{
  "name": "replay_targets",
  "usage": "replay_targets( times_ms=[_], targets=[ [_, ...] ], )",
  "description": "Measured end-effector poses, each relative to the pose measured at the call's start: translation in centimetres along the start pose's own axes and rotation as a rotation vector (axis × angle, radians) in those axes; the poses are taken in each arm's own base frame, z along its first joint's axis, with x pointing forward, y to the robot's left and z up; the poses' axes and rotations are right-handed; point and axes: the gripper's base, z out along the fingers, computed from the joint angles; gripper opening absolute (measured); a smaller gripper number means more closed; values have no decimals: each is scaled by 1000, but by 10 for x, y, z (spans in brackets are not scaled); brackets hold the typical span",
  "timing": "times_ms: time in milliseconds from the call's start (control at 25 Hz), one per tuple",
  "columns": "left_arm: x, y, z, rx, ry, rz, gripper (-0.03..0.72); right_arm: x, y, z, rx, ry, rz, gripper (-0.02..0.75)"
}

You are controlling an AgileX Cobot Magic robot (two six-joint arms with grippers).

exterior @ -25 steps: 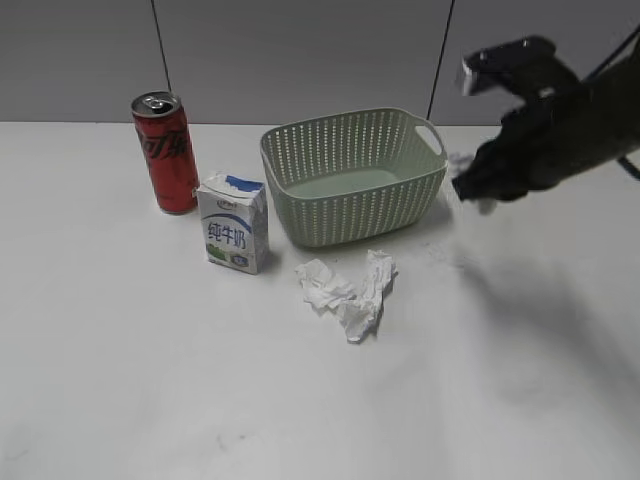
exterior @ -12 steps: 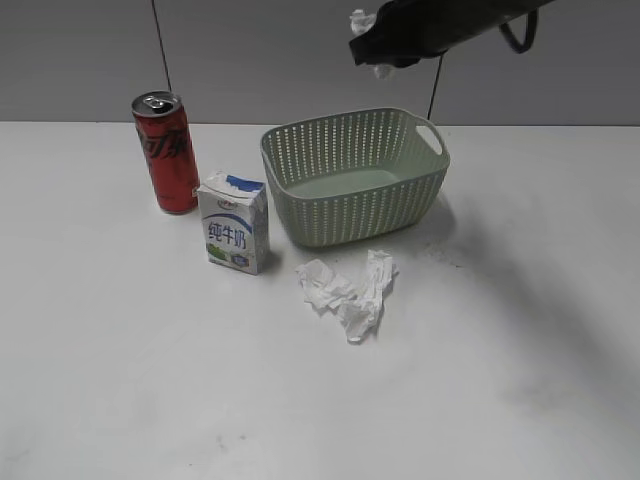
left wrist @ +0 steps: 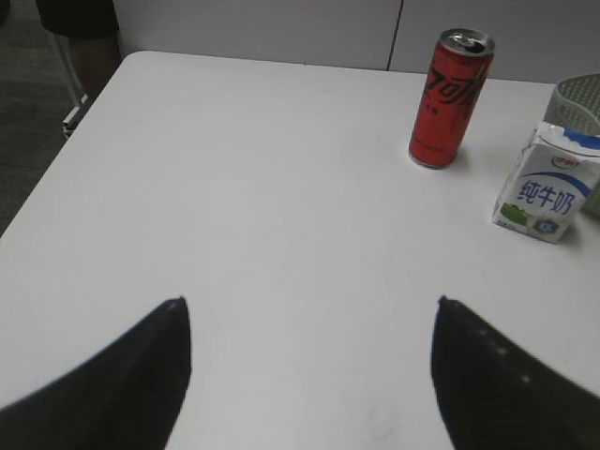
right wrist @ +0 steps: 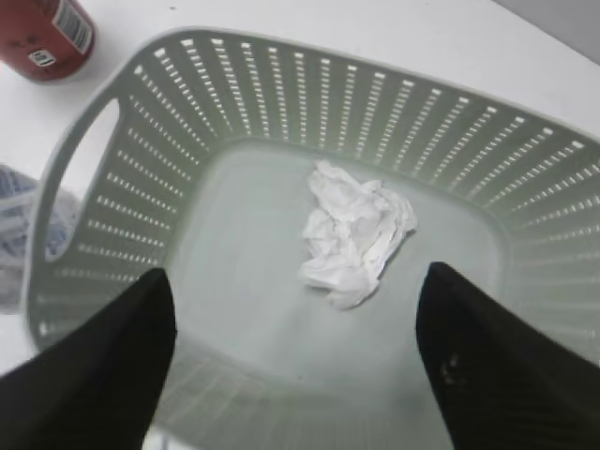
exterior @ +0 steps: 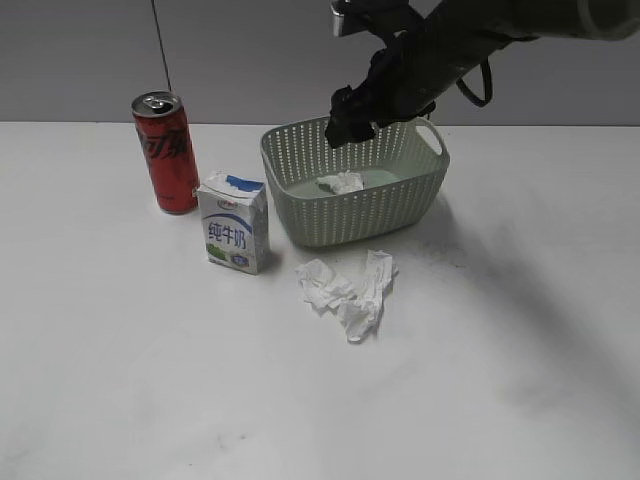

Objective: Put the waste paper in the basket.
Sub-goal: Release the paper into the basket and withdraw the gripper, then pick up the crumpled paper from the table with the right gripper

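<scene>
Basket (exterior: 355, 205): pale green, perforated, set on white worktop (exterior: 120, 350).
Waste paper, wad one (right wrist: 354, 234): seen lying loose on basket floor, just released.
Waste paper, wad two (exterior: 350, 290): spread on worktop just in front of basket.
Right end effector (right wrist: 295, 361): held above basket, fingers spread wide, nothing gripped.
Left end effector (left wrist: 309, 375): spread wide over bare worktop, well apart from basket, nothing gripped.
Milk carton (exterior: 233, 223): beside basket's left wall.
Red can (exterior: 166, 152): behind and left of carton.
</scene>
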Motion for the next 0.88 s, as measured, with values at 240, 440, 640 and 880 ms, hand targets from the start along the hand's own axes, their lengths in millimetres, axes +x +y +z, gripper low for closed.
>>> replay_targets(
  times_ms=[240,440,640,880],
  targets=[
    [0,0,0,0,0,0,587,-6,12,-50,-54,125,-15,522],
    [0,0,0,0,0,0,587,11,14,-82,-6,364,81,501],
    [0,0,0,0,0,0,587,40,22,-94,11,357,215,498],
    [0,0,0,0,0,0,587,109,34,-66,50,265,392,498]
  ],
)
